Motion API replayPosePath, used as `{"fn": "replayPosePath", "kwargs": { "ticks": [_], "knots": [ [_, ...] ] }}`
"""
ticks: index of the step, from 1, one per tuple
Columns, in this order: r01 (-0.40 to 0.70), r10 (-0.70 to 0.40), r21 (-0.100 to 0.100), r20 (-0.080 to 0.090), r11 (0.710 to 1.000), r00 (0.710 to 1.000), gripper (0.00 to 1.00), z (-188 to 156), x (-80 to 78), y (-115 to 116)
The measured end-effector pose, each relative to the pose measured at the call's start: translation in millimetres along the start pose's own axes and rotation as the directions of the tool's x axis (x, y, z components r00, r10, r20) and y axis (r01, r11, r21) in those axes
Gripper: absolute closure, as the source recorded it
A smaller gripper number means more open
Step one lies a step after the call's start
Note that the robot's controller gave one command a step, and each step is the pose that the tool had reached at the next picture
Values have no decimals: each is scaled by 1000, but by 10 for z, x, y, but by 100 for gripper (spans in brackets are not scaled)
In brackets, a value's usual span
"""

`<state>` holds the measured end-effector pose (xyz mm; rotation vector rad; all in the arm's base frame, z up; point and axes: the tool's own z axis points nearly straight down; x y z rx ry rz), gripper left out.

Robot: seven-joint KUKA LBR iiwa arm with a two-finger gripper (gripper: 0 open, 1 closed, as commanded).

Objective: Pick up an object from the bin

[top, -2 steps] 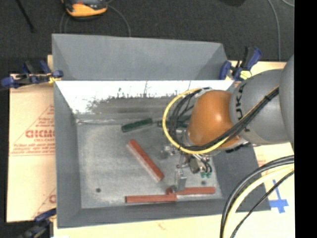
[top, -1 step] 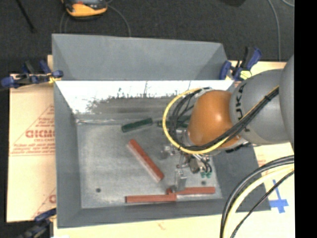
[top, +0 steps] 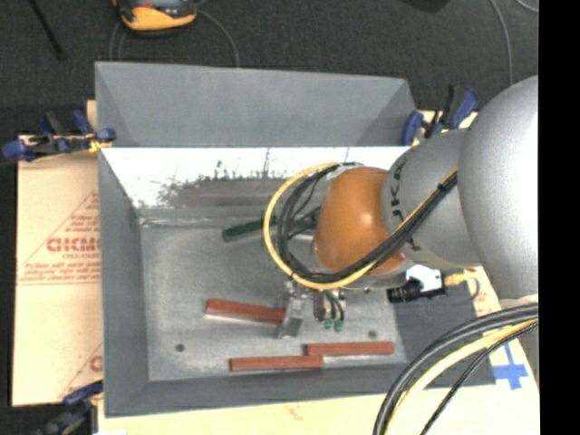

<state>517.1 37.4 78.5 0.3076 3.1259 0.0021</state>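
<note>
Near the middle of the grey metal bin (top: 122, 279), your gripper (top: 308, 317), its opening impossible to tell, stands at the three-o'clock end of the uppermost reddish-brown flat stick (top: 243, 312): straddle it squarely before closing.

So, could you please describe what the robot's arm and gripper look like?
The arm is bulky, rounded and silver-grey, with dark lettering. An orange dome covers its wrist, ringed by looping yellow and black cables. Beneath it sits a small grey metal gripper.
</note>
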Motion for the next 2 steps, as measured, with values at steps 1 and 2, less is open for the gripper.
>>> {"fn": "replayPosePath", "kwargs": {
  "ticks": [1,2],
  "knots": [
    [0,0,0,0,1000,1000,100,0,0,0],
    [-39,39,1,2,999,999,100,-1394,135,-86]
  ]
}}
